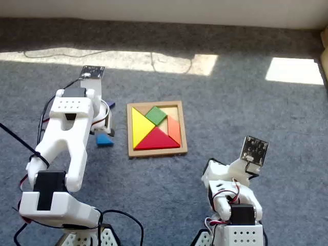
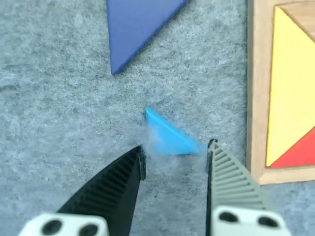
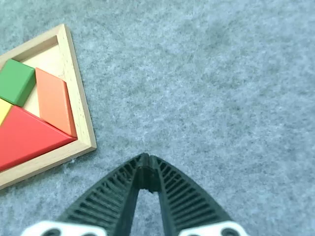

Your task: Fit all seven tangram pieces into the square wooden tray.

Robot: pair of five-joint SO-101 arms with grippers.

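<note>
The square wooden tray (image 1: 131, 129) lies mid-table and holds a yellow triangle (image 1: 138, 127), a green square (image 1: 156, 115), an orange piece (image 1: 174, 129) and a red triangle (image 1: 159, 139). Left of it on the carpet lies a small light blue triangle (image 2: 170, 137), just beyond the tips of my left gripper (image 2: 176, 152). That gripper is open, with one fingertip on each side of the triangle's near edge. A larger dark blue triangle (image 2: 138, 24) lies farther out. My right gripper (image 3: 146, 169) is shut and empty over bare carpet, off the tray's near right corner (image 3: 88, 145).
The tray's rim (image 2: 256, 98) runs close beside the left gripper's grey finger (image 2: 224, 172). The right arm (image 1: 230, 195) sits folded at the front right. Grey carpet covers the whole table, with bright sunlit patches (image 1: 294, 70) at the back.
</note>
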